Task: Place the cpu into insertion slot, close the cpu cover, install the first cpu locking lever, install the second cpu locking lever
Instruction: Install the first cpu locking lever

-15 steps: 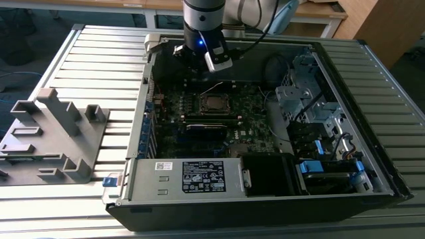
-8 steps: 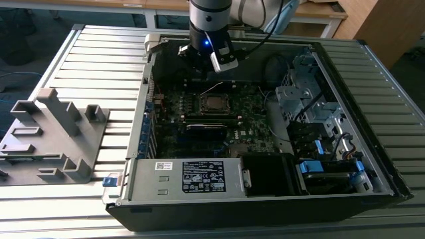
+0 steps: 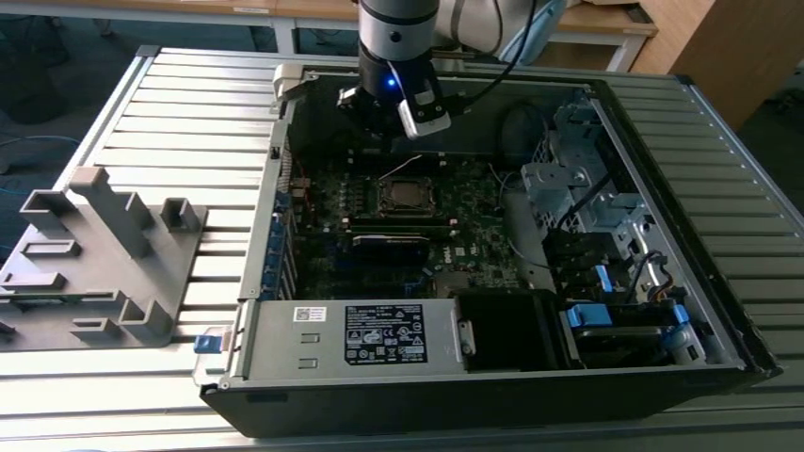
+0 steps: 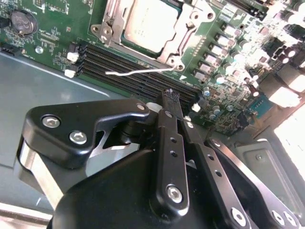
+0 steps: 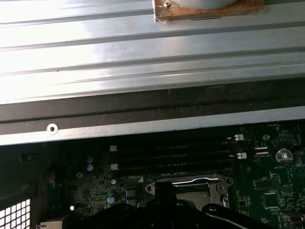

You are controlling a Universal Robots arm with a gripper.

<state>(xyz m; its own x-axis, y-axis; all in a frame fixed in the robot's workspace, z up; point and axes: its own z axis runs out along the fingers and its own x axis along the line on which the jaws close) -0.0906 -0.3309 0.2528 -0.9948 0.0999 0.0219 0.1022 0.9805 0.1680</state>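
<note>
Over the open computer case, my black two-fingered gripper [image 4: 170, 98] hangs with its fingers pressed together and nothing pinched between them, just above the long narrow black memory slots [image 4: 124, 64] on the far side of the socket. The small square grey-bronze cpu [image 4: 150, 21] lies seated in the square metal-rimmed insertion slot [image 3: 384, 196], and the thin silvery windowed cpu cover [image 4: 108, 24] appears to be folded down around it. One thin pale wire locking lever [image 4: 138, 72] juts free across the memory slots, not latched. As I judge it, the danger lies there: the rod is slim and springy, and my blunt tips could slide off it and strike the green motherboard [image 4: 52, 43] or the row of small silver cylindrical capacitors [image 4: 224, 43] beside the socket. A lever let go half-way could also snap back and leave the cover loose on the chip. Room is tight on the far side, where the black edge of the case wall [image 5: 143, 102] runs close behind the memory slots, and on the exterior view's right, where dark cables [image 3: 522, 132] hang. The open air is straight above the socket and toward the near side of the board.
</note>
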